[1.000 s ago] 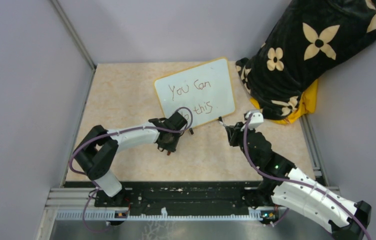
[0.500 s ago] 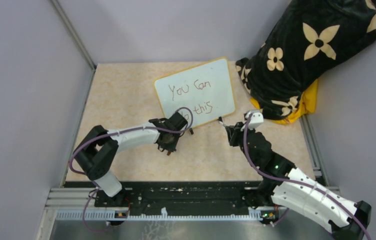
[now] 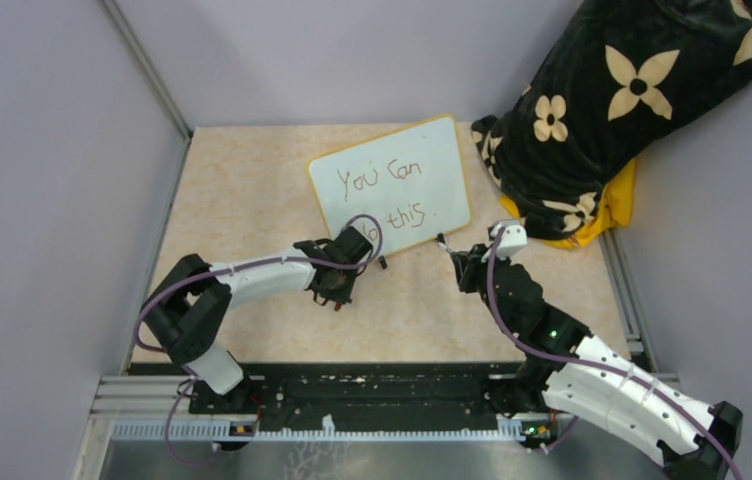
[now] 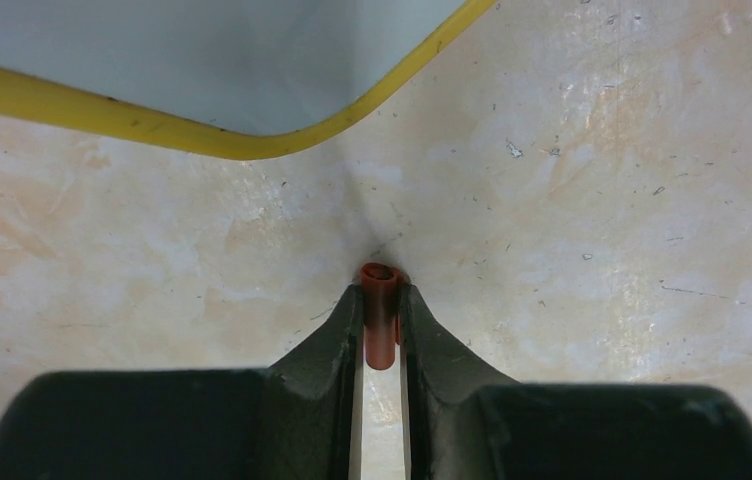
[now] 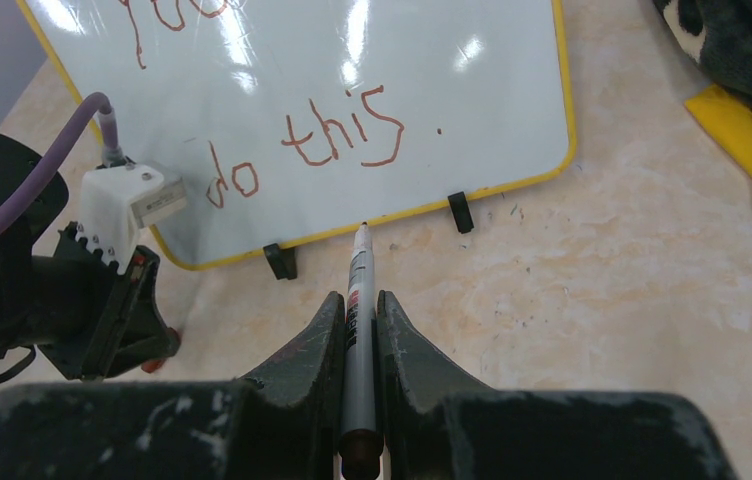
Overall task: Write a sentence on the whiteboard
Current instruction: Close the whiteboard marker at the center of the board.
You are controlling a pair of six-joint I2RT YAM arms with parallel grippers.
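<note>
The whiteboard (image 3: 422,160) stands tilted at the back middle of the table, its yellow frame (image 4: 252,147) and black feet (image 5: 279,260) in view. The sentence (image 3: 384,181) reads "You Can do this" in reddish-brown marker, with "do this" (image 5: 342,142) large in the right wrist view. My left gripper (image 3: 336,297) points down at the table by the board's near left corner, shut on a small orange-red marker cap (image 4: 380,315). In front of the board's lower edge, my right gripper (image 5: 357,305) is shut on a grey marker (image 5: 356,290) whose tip aims at the board.
A black cloth bundle with cream flowers (image 3: 612,100) over something yellow (image 3: 620,200) fills the back right corner, close to the board's right edge. Grey walls enclose the beige tabletop (image 3: 242,200). A metal rail (image 3: 352,425) runs along the near edge.
The left jaws have narrowed onto the cap, and the left arm has shifted slightly. The right arm and the marker have not moved.
</note>
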